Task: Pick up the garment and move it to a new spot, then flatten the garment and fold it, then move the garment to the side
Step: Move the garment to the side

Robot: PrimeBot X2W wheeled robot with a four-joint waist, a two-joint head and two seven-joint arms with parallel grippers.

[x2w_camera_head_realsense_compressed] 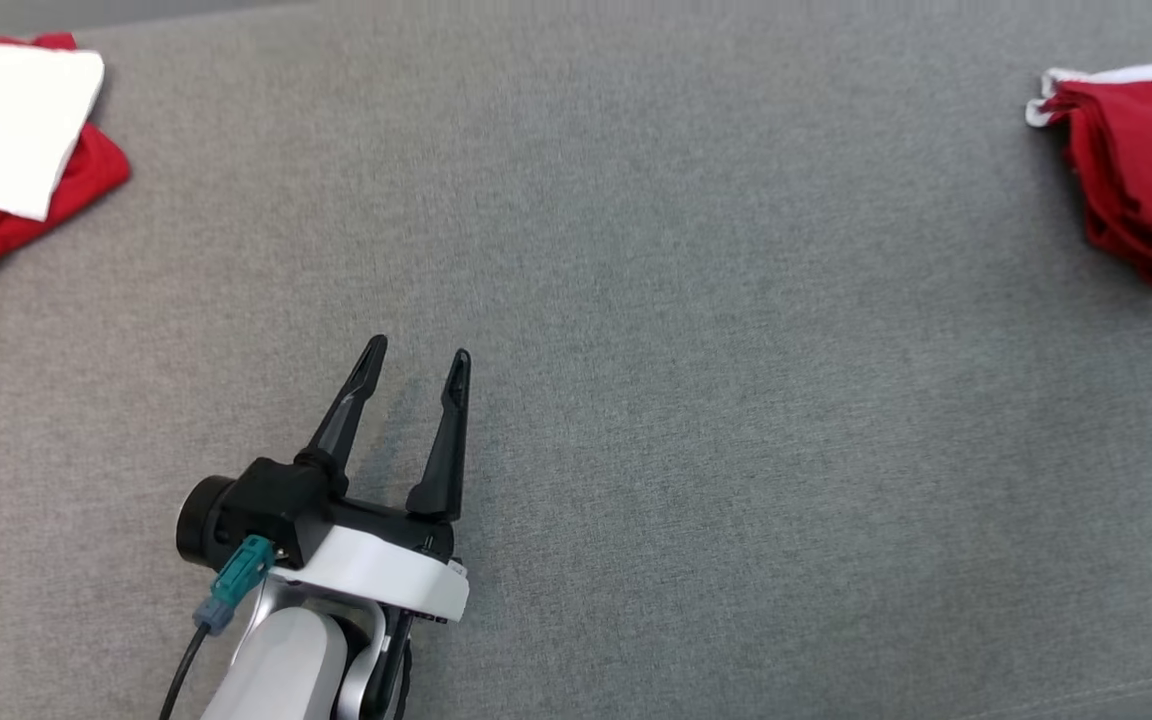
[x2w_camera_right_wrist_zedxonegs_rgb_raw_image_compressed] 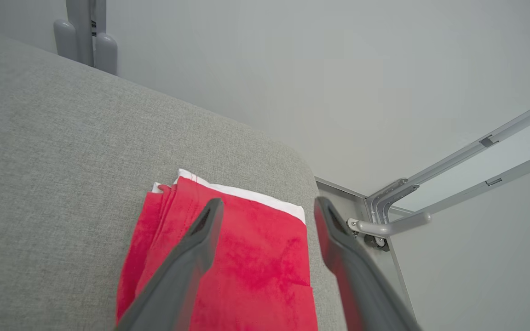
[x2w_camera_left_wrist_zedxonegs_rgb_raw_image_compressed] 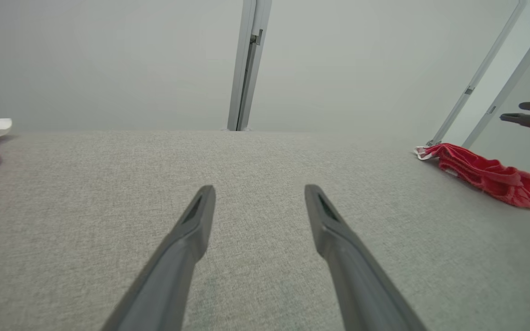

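Red garment (x2w_camera_right_wrist_zedxonegs_rgb_raw_image_compressed: pixel 256 271) lay below the right end effector (x2w_camera_right_wrist_zedxonegs_rgb_raw_image_compressed: pixel 267 207) — released, spread wide; the left end effector (x2w_camera_head_realsense_compressed: pixel 414 365), also released, sat well apart.

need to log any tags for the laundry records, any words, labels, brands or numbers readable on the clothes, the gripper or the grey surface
No text can be read anywhere.
Red garment: no print or tag showing, just a white edge.
White and red clothes: plain, no lettering.
Left gripper: a tiny dark mark on its white wrist ring, too small to read.
Grey surface: blank.
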